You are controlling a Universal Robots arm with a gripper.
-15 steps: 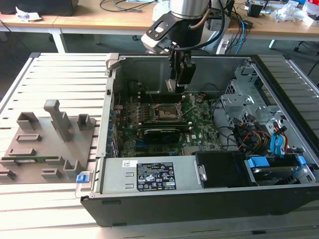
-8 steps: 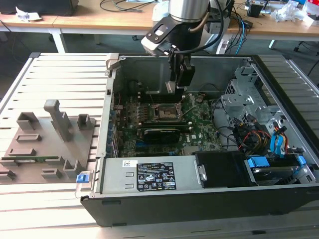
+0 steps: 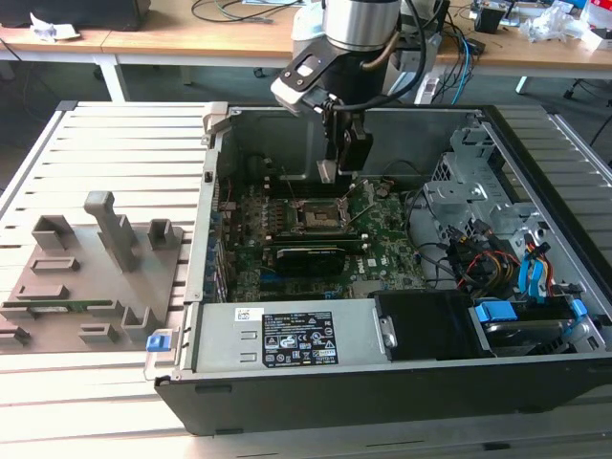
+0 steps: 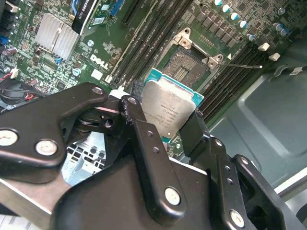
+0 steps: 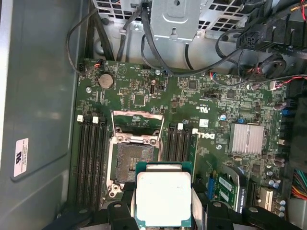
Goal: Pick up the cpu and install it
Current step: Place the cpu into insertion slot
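Note:
My gripper [image 3: 342, 153] is shut on the cpu [image 4: 169, 108], a flat square chip with a silvery metal top and a green rim. The black fingers [image 4: 144, 143] press on its two opposite edges. The gripper hangs inside the open computer case [image 3: 206, 277], above the motherboard. In the first wrist view the cpu [image 5: 163, 199] sits beside and just off the open cpu socket [image 5: 135, 160], apart from it. The socket [image 4: 189, 67] is dark and square, its metal frame folded back, and nothing lies in it. In the exterior view the socket [image 3: 316, 212] lies below the gripper.
A thin metal lever [image 4: 240, 65] sticks out beside the socket. Memory slots [image 5: 91, 153] flank it, and a finned heat sink [image 5: 246, 139] lies further off. The power supply [image 3: 306, 339], drive cage [image 3: 459, 182] and cables [image 3: 488, 258] crowd the case. A grey fixture [image 3: 86, 277] with upright blocks lies at the exterior view's left.

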